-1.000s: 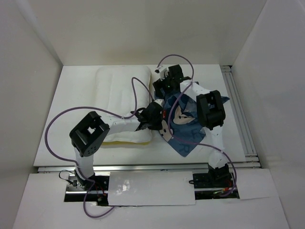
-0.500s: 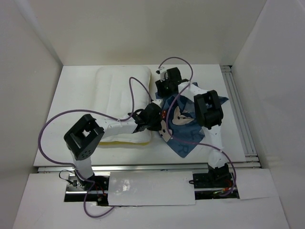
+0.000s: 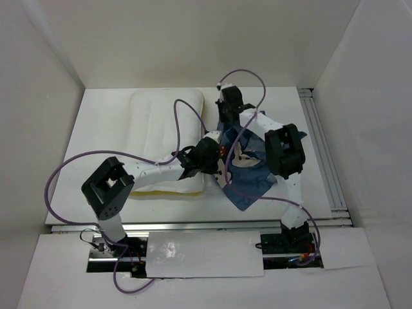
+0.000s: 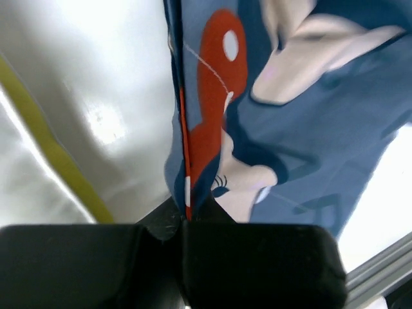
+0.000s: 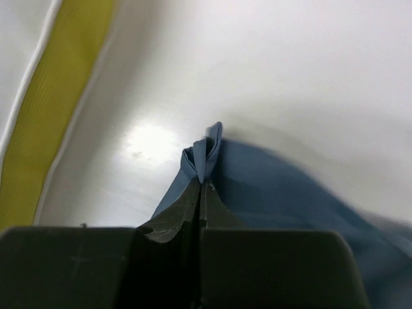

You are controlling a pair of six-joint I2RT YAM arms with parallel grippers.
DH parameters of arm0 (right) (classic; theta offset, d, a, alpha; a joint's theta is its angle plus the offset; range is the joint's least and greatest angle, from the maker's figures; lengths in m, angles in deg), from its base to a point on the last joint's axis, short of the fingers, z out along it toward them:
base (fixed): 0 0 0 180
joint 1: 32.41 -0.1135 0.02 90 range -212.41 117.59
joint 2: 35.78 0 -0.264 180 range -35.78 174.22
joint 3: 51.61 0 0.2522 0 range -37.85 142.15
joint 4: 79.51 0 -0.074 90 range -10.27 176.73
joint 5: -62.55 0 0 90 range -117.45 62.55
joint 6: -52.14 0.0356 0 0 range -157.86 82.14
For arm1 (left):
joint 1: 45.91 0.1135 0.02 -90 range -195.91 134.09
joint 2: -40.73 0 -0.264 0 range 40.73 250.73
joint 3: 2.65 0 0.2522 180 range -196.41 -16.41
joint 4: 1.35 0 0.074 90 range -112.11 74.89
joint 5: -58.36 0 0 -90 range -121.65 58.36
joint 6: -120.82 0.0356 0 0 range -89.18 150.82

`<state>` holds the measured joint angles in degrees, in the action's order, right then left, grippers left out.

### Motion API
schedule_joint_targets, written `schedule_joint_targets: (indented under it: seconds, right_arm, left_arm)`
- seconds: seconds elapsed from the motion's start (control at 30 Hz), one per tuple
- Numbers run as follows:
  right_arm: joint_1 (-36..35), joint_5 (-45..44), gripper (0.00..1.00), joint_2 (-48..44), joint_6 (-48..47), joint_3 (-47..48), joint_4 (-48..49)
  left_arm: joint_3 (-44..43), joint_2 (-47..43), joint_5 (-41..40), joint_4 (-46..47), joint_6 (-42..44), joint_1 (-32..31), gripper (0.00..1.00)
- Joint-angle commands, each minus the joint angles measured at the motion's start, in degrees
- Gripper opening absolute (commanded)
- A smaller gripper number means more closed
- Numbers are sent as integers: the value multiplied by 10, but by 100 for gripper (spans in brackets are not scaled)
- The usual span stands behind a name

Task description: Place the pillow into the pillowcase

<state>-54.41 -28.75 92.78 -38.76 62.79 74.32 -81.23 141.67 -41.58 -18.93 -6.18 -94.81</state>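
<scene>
The pillow (image 3: 161,129) lies flat on the left of the table (image 3: 96,187), with its yellow edge nearest the arms. Just beside it, the left gripper (image 4: 183,215) is clenched on the pillowcase (image 3: 254,177) hem at a red bow. The case is crumpled to the right, not yet over the pillow. At its far edge the right gripper (image 5: 201,187) pinches a small bunched fold. Either pinch may have caught both layers, so pulling could draw the mouth shut, or the thin fold could slip free.

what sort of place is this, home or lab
Probably a robot lab test cell, not a home: plain white walls box in a white table, and the left arm and right arm are mounted along a metal rail at its edge.
</scene>
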Motion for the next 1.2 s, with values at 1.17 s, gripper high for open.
schedule_joint_targets:
  seconds: [1.17]
  right_arm:
    - [169, -572, 0, -453, 16, 105, -60]
  left_arm:
    - [-193, -376, -468, -109, 206, 25, 0]
